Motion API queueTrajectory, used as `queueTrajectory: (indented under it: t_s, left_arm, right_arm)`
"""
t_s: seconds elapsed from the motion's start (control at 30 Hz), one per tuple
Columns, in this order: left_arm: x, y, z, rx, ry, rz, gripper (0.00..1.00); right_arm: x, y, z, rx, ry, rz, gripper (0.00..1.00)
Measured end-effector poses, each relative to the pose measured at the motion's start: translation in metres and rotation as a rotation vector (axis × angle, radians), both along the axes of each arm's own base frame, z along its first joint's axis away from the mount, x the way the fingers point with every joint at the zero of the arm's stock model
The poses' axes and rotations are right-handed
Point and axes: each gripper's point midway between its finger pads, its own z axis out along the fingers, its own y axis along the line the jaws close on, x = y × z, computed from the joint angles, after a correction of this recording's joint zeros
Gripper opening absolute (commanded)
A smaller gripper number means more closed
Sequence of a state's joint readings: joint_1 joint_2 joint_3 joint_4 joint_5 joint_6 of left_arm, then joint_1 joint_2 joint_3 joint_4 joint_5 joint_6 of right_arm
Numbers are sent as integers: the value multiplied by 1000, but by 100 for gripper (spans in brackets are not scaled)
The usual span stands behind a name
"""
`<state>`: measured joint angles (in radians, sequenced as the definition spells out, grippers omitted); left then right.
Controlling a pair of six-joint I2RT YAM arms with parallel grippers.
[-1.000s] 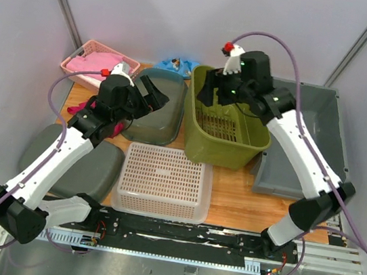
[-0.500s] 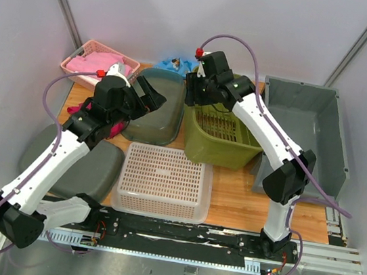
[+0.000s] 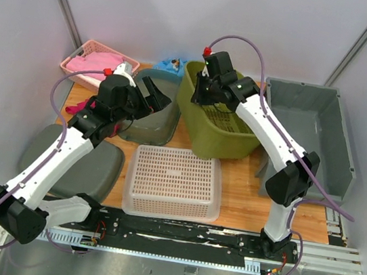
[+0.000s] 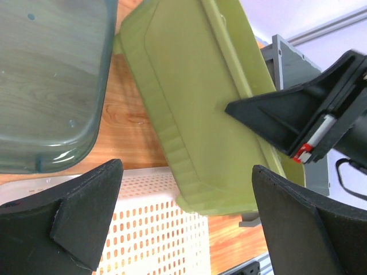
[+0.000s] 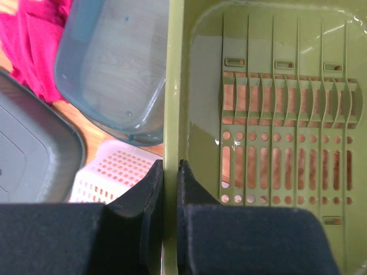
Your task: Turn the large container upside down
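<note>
At the right edge of the table a grey container (image 3: 306, 138) stands open side up, empty, with neither of my hands on it. My right hand (image 5: 170, 172) is pinched tight on the left wall of the olive-green bin (image 3: 221, 139), which is empty too and sits just beside the container; I judge it is the large container, and I am tilting it to turn it over. My left hand (image 4: 184, 169) hangs wide open, holding nothing, above the smoky tub (image 3: 151, 125), also empty. Next I should keep hold of the green bin and go on tipping it over, likely with both hands. The pink basket (image 3: 79, 54) at the far left corner holds pink cloth (image 3: 92, 64); the white mesh basket (image 3: 174, 181) lies bottom up at the near edge.
</note>
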<state>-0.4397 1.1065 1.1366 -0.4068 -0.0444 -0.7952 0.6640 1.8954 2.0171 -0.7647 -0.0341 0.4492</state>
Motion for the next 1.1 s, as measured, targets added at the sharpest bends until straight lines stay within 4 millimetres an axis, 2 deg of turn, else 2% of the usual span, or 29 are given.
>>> queueTrajectory:
  t_s: [0.2, 0.37, 0.5, 0.63, 0.8, 0.9, 0.97, 1.1]
  left_arm:
    - [1, -7, -1, 9, -11, -45, 99]
    - [-1, -12, 3, 15, -35, -86, 99]
    - [-3, -15, 2, 29, -41, -124, 99]
    - [-3, -19, -1, 36, -36, -148, 99]
    - [-4, -21, -2, 34, -32, -163, 99]
    - [-4, -21, -2, 38, -34, -168, 99]
    - [-5, -22, -2, 39, -35, -172, 99]
    - [-5, -22, -3, 42, -34, -176, 99]
  right_arm:
    - [14, -14, 26, 110, -22, -62, 1]
    - [40, -34, 61, 306, -59, -160, 1]
    - [59, -44, 76, 463, -62, -231, 1]
    - [74, -46, 79, 567, -64, -274, 1]
    - [87, -37, 76, 722, -40, -293, 1]
    - [94, -32, 81, 799, -46, -303, 1]
    - [102, -32, 79, 858, -17, -331, 1]
    - [108, -20, 70, 949, 67, -347, 1]
